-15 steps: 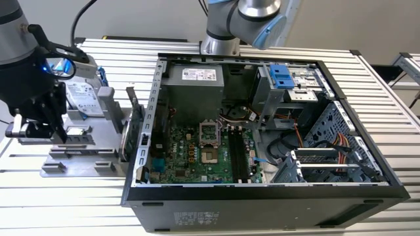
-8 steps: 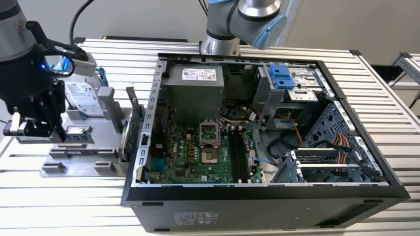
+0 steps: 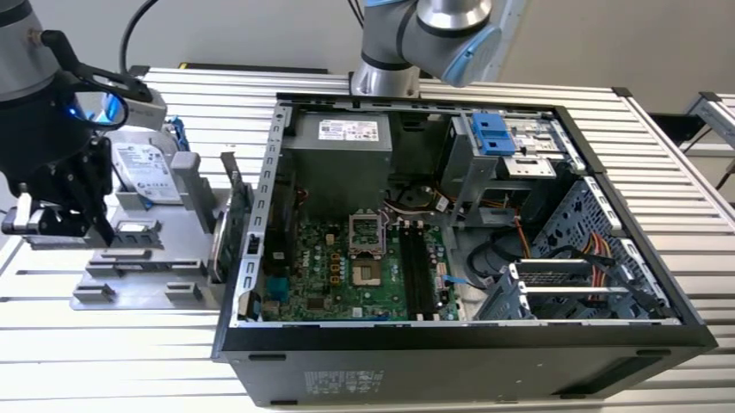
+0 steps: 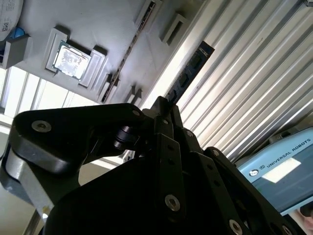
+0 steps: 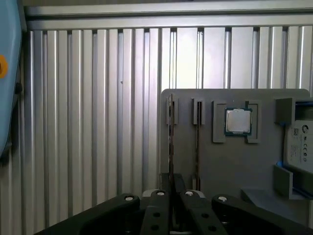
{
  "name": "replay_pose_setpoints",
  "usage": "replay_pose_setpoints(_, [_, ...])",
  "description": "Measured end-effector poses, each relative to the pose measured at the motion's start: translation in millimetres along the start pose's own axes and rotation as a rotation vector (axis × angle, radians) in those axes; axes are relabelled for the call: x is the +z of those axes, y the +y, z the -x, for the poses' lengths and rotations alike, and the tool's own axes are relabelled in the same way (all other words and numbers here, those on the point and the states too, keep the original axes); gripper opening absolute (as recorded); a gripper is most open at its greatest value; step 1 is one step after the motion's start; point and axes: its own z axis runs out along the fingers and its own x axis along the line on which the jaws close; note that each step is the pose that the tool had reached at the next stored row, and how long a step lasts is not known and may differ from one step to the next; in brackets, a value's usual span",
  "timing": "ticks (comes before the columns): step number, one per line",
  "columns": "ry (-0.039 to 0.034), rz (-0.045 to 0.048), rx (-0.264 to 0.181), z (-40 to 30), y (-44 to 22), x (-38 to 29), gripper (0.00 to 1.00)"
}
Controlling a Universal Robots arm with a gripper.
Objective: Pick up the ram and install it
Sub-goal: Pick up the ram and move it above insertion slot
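Ribbed aluminium tabletop (image 4: 254, 63) lies open beyond the black gripper's (image 4: 164, 105) dark ram stick (image 4: 190, 68); silver boxy hard drive (image 3: 144, 172) crowds alongside.

Bright, even light; glare streaks on the ribbed table (image 4: 254, 58); computer case (image 3: 402, 370) interior in shadow

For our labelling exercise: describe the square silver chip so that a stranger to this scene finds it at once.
Start at the flat grey plastic tray on the ribbed metal table. The small square silver chip lies flat in a framed recess there, between two narrow slots and a labelled silver hard drive. Only it is square.
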Motion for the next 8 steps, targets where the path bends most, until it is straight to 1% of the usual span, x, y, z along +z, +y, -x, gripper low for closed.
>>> replay_pose_setpoints(8, [0.0000, -0.0001, 0.000, -0.3, 0.1, -4.2, 0.00])
